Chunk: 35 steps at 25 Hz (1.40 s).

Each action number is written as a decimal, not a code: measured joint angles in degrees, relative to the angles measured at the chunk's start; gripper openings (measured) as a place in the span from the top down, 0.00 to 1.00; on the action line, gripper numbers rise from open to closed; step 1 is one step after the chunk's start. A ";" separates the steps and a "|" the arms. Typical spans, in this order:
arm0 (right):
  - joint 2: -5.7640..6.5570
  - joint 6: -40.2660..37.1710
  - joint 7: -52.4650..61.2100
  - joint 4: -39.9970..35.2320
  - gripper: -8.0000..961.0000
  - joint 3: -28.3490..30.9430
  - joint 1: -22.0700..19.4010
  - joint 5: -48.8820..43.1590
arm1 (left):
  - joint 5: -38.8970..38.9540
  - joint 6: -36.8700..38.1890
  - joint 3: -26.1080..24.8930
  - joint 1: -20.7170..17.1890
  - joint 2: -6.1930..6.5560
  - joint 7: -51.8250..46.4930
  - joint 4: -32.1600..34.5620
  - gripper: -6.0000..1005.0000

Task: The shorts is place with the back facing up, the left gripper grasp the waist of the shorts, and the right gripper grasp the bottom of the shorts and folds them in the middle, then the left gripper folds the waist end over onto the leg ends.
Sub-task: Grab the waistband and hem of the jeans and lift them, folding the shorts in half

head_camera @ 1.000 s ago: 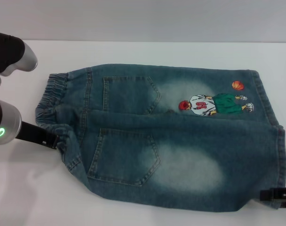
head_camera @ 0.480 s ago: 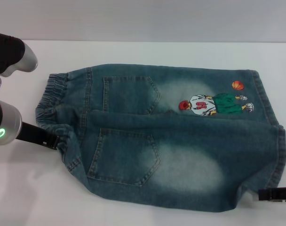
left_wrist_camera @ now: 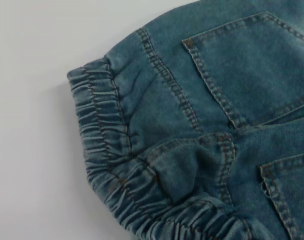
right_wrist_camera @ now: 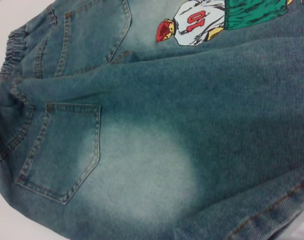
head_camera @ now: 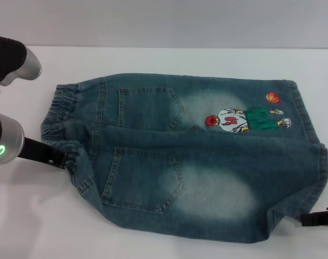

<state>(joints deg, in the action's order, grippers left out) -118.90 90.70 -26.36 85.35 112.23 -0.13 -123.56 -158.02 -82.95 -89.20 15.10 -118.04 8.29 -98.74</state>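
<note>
Shorts: the blue denim shorts (head_camera: pixel 191 156) lay spread on a white table (head_camera: pixel 169 60), back side up, between the two grippers, waistband toward the left gripper and leg hems toward the right gripper.

Fold state: the two legs lay side by side and slightly overlapping along the middle; the near leg's edge rode a little over the far one.

Waistband: the gathered elastic waistband (left_wrist_camera: pixel 99 130) was bunched and puckered just beside the left gripper; the left wrist view showed its ruffles and a small fold of denim pushed up near the centre seam.

Pockets: one patch pocket (head_camera: pixel 149 108) sat beyond the left gripper on the far leg, the other (head_camera: pixel 142 181) on the near leg, each next to a faded whitish patch.

Print: the cartoon basketball player (head_camera: pixel 245 120) lay on the far leg, well beyond the right gripper.

Left gripper: the left gripper (head_camera: pixel 60 159) met the near corner of the waistband; its fingers pinched the cloth.

Right gripper: the right gripper (head_camera: pixel 303 219) sat at the near corner of the leg hem, touching or just beside it; its grip could not be told.
</note>
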 joint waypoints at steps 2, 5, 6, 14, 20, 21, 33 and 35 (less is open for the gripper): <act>-0.04 0.00 -0.34 0.18 0.83 0.00 0.06 0.00 | 0.00 0.09 0.00 -0.11 0.00 -0.01 -0.15 0.90; -0.11 -0.18 -1.00 0.99 0.95 0.00 0.07 0.24 | 0.03 0.43 -0.04 -0.28 0.00 -0.06 -0.35 0.90; -0.12 -0.35 -1.26 1.29 0.96 0.00 0.05 0.60 | 0.04 0.55 -0.07 -0.34 0.00 -0.08 -0.37 0.90; -0.06 -2.69 -4.83 3.29 0.99 1.69 -0.31 6.59 | 0.09 3.20 -0.28 -1.00 0.00 -0.08 -0.57 0.90; -0.10 -5.46 -8.58 4.79 0.99 5.54 -0.66 11.29 | 1.17 8.96 -1.01 -2.62 0.00 -0.12 -1.15 0.90; -0.11 -5.88 -9.22 5.05 0.99 6.03 -0.66 11.70 | 1.51 9.94 -1.04 -2.92 0.00 -0.09 -1.32 0.90; -0.20 -11.09 -15.78 5.55 0.99 11.28 -0.87 14.81 | 4.80 22.46 -3.12 -5.46 0.06 0.05 -1.20 0.90; -0.20 -12.15 -17.43 5.03 0.99 12.12 -0.92 16.03 | 5.56 25.37 -3.25 -5.67 0.07 0.06 -0.55 0.90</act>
<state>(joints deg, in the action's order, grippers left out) -119.09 78.54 -43.80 90.38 124.35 -1.05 -107.53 -152.46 -57.58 -92.45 9.43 -117.97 8.35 -99.29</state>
